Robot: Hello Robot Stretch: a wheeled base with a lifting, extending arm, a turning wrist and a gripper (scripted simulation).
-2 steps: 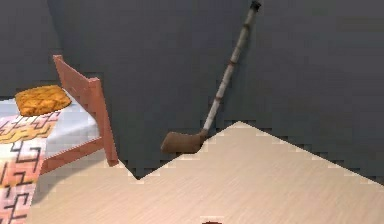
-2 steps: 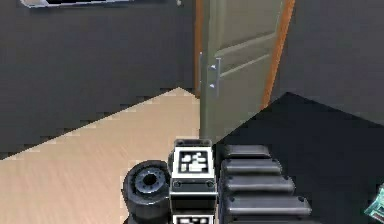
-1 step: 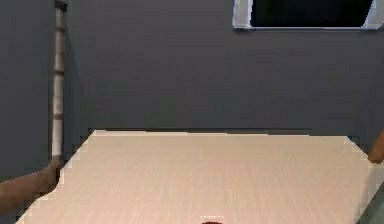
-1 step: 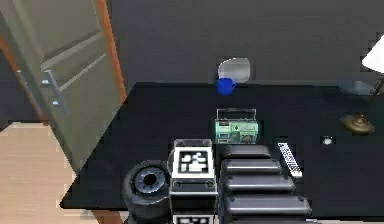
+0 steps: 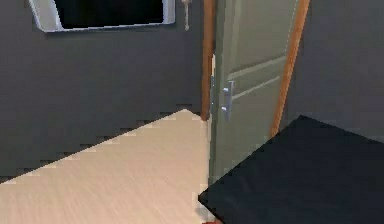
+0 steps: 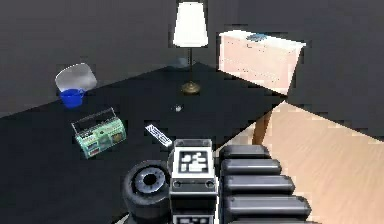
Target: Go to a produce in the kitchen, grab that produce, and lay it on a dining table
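Note:
My gripper [image 6: 150,190] appears as a dark round body at the arm side view's bottom, left of a white marker square [image 6: 192,166] on the arm [image 6: 256,186]. Its far end cannot be made out, so I cannot tell whether it holds anything. Behind it stretches a black table [image 6: 230,100]. On that table stand a lamp with a white shade [image 6: 189,28], a blue bowl [image 6: 71,97] with a grey thing above it, a green and white box [image 6: 98,133] and a small flat white item [image 6: 157,131].
In the forward view a grey-green door [image 5: 252,70] with a metal handle [image 5: 226,100] stands ajar ahead, and a black tabletop corner [image 5: 300,175] fills the lower right. Light wood floor [image 5: 130,165] runs to the left. A pale dresser [image 6: 260,55] stands beyond the table.

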